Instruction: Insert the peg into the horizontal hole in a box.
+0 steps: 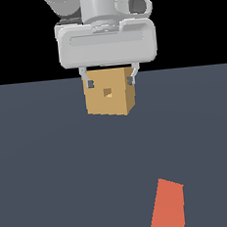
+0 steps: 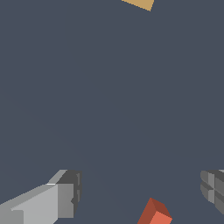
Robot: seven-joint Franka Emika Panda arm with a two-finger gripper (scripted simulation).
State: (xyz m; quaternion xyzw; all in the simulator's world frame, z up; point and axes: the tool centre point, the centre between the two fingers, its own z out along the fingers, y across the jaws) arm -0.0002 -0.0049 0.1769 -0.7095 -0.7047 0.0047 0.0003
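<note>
Peg [image 1: 167, 207]: lying on the floor, untouched, well apart from the box [image 1: 109, 92].
Hole [image 1: 107, 92]: empty (faces the exterior camera).
Claw [image 1: 109, 78]: spread wide, holding nothing.
Progress: none evident; picking up, aligning and inserting all remain.
</note>
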